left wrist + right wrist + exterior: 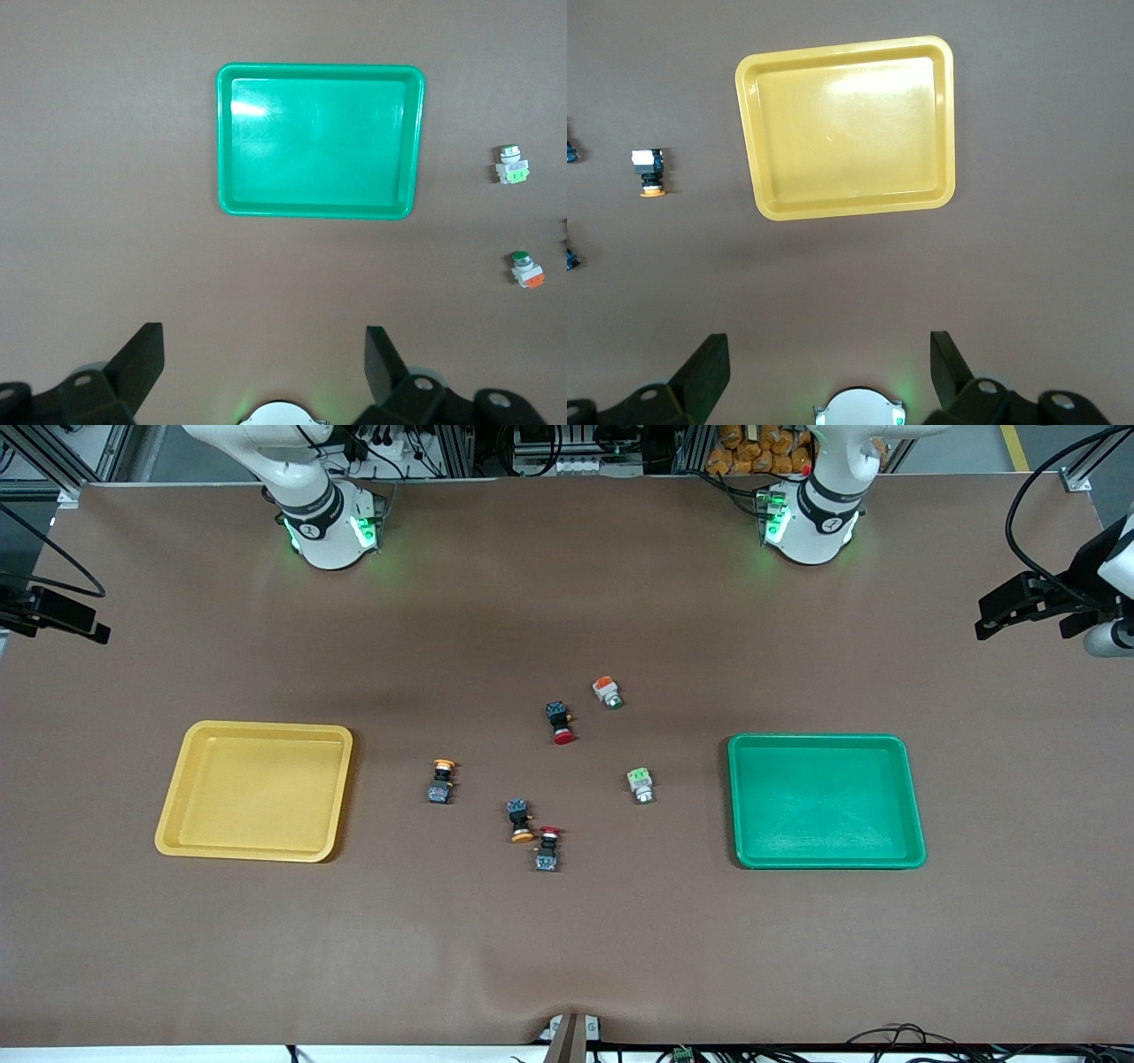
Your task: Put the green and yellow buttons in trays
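Table (567, 957): yellow tray (255, 791) toward the right arm's end, green tray (826, 800) toward the left arm's, both bare; between them two yellow buttons (441, 780), two green buttons (640, 785), two red-capped switches (560, 722); left gripper (264, 354) and right gripper (829, 354) wait raised, jaws spread.

**Glossy plastic on a matt brown cover**

The counter (567, 939) wears a matt brown sheet, smooth, with faint ripples near its front edge. The yellow tray (255, 791) and the green tray (826, 800) look like moulded plastic, both glossy enough to catch white glare on their floors. The green buttons (641, 784) have white plastic bodies with shiny silver rings; the yellow buttons (440, 780) have dark plastic bodies under smooth orange-yellow caps. The left pincer (266, 363) and right pincer (830, 363) show matt black fingers, spread wide.
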You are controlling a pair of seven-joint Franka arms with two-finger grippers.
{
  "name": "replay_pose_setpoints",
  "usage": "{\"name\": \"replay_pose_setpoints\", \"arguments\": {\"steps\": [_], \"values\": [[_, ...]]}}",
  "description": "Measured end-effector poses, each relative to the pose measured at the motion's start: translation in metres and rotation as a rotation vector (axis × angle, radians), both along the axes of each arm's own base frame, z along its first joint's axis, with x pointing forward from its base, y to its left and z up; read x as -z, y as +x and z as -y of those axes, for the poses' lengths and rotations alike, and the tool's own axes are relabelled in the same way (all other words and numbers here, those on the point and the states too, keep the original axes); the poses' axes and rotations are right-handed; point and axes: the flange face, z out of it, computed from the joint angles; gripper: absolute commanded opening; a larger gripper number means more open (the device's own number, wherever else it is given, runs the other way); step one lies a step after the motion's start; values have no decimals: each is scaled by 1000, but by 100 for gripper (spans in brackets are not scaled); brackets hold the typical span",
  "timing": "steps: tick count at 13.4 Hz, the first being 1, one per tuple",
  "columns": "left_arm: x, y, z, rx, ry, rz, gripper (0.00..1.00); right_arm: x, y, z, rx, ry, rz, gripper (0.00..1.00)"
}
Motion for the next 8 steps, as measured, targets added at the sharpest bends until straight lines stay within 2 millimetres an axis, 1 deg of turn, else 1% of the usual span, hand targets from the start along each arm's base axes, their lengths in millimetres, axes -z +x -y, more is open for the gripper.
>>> {"name": "replay_pose_setpoints", "arguments": {"steps": [5, 8], "values": [[0, 0, 0, 0, 0, -1, 100, 0, 0, 0, 0, 0, -2, 100], [5, -1, 1, 2, 1, -17, 100, 2, 1, -5, -9, 1, -5, 100]]}}
